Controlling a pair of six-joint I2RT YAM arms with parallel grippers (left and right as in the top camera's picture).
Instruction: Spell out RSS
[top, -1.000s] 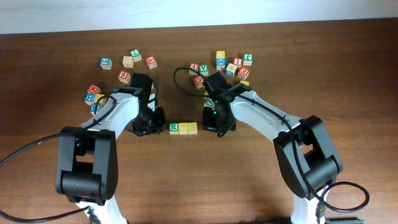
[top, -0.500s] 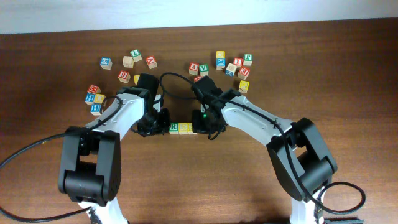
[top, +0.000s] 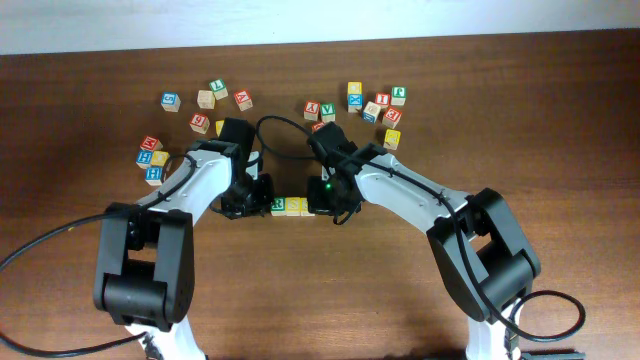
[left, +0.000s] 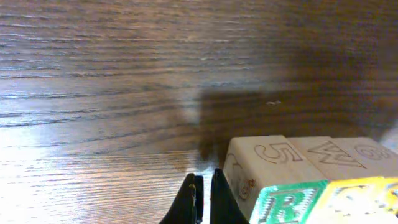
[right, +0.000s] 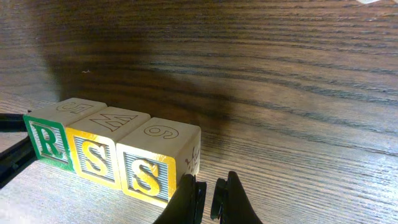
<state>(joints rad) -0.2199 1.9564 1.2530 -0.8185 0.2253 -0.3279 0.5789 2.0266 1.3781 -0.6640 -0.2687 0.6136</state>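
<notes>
Centrally we see R cube (right: 46, 140) and S cubes (right: 96, 155) (right: 146, 175) touching; closed, empty left gripper (left: 204, 183) at nine o'clock, right gripper (right: 211, 186) likewise at three.

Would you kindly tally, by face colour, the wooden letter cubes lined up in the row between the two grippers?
Green-faced wooden cube marked R: 1
Yellow-faced wooden cubes marked S: 2
Total: 3
</notes>
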